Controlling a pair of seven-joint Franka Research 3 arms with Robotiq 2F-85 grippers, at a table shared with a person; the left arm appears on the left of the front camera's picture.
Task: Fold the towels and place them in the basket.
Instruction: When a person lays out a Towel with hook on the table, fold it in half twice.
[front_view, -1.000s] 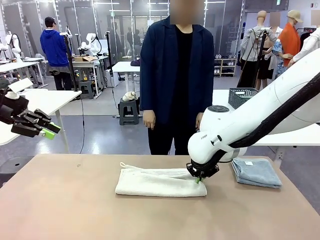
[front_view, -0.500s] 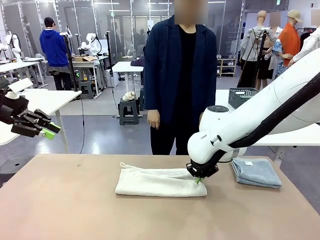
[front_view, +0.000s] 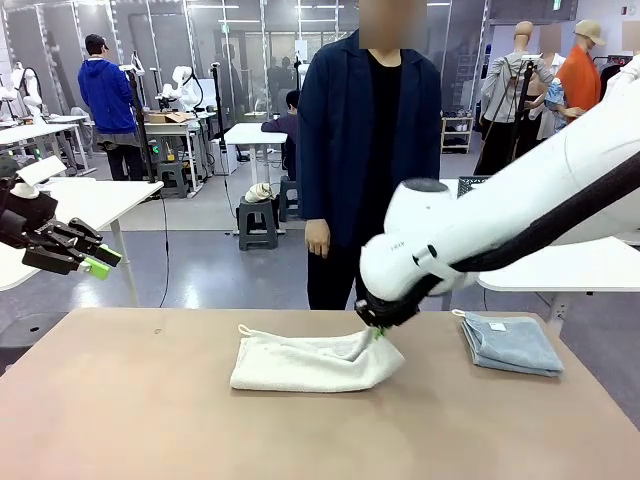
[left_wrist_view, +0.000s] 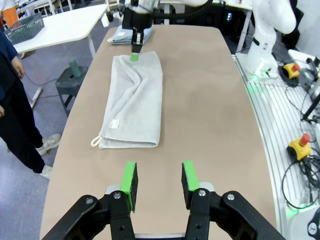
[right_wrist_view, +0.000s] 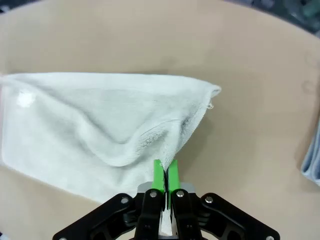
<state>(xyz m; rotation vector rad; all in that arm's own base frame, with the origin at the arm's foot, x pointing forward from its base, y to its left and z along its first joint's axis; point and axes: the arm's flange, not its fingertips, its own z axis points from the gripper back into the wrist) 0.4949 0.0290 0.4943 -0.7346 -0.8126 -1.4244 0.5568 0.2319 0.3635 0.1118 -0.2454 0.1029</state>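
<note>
Claw pads of the right claw (right_wrist_view: 163, 176) pinch the middle of the cream-white towel's right edge, lifting it off the bench (front_view: 150, 420); the left claw (left_wrist_view: 159, 182) hangs spread and empty. A half-fold looks underway, the next move likely carrying that edge across to the looped end. Farther right lies the folded blue-grey towel (front_view: 512, 343). Its white label is unreadable.

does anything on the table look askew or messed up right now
Only the cream-white terry towel: the right gripper, shut on its right end, lifts that end so it puckers. The folded pale blue-grey towel lies neat at the table's right.
</note>
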